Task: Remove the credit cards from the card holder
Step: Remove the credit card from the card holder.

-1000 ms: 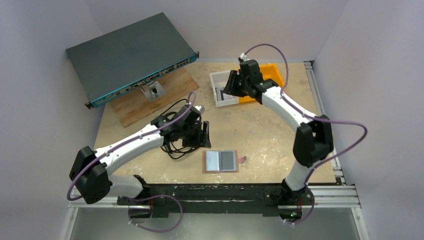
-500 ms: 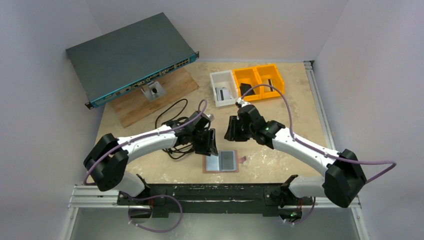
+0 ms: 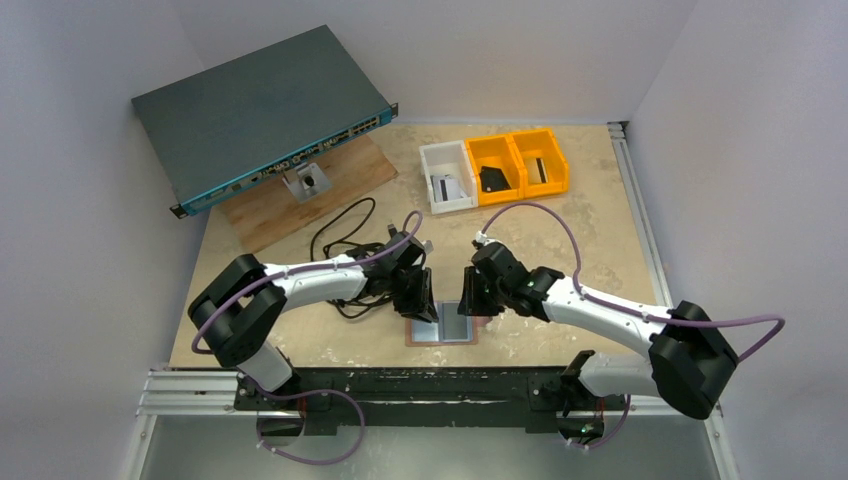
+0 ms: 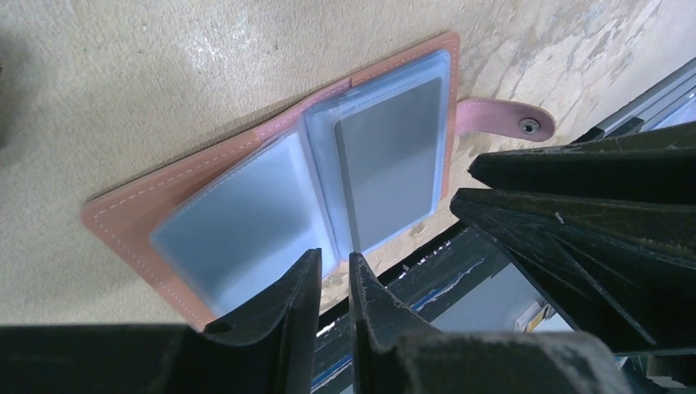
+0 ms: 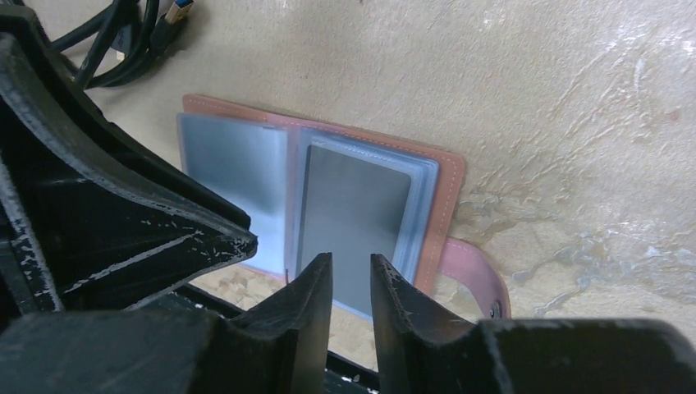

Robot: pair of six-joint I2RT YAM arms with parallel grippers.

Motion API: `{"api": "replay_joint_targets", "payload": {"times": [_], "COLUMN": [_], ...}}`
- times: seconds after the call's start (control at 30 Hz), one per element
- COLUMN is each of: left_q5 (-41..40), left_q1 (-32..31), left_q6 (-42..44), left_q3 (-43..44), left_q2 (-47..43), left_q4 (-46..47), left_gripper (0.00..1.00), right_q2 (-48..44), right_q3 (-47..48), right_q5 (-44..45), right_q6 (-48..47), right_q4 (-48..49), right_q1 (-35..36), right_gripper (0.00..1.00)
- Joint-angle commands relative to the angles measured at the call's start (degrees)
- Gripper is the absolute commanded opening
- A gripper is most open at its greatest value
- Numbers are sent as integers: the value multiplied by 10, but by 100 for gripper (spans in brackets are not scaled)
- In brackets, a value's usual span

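The card holder (image 3: 441,342) lies open and flat near the table's front edge, with its snap tab (image 4: 505,119) to the right. A pale grey-white credit card (image 4: 238,230) sits in its left clear pocket. A dark grey credit card (image 4: 390,164) sits in the right pocket. My left gripper (image 4: 335,256) hangs just over the holder's near edge by the spine, its jaws a narrow gap apart with nothing between them. My right gripper (image 5: 351,258) hangs over the near edge of the dark card (image 5: 353,205), also narrowly open and empty. In the top view both grippers (image 3: 418,300) (image 3: 475,297) cover the holder's far half.
A black cable (image 3: 345,235) lies coiled just left of the left gripper. At the back stand a network switch (image 3: 262,110) on a wooden board (image 3: 300,200), a white bin (image 3: 447,177) and orange bins (image 3: 520,162). A metal rail (image 3: 440,385) runs along the near edge.
Both arms have swung in and down onto the card holder, the right one from the bins at the back. Both grippers' jaws have narrowed.
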Motion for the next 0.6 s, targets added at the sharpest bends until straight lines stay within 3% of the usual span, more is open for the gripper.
{"api": "replay_joint_targets", "payload": {"times": [0.0, 0.2, 0.57], "left_q5": [23, -23, -61], "left_q1": [-1, -2, -8], "left_q6": [-10, 0, 12], "left_q3": [-7, 1, 12], "left_q2": [17, 31, 57], "left_q4": [50, -8, -43], "left_gripper": [14, 0, 0], "right_q2": [11, 38, 109], "right_q3": [-3, -6, 13], "right_q5": [25, 38, 52], "right_q6": [15, 20, 33], "right_q4": [32, 39, 57], "right_q1": [14, 26, 75], "right_gripper": [22, 15, 11]}}
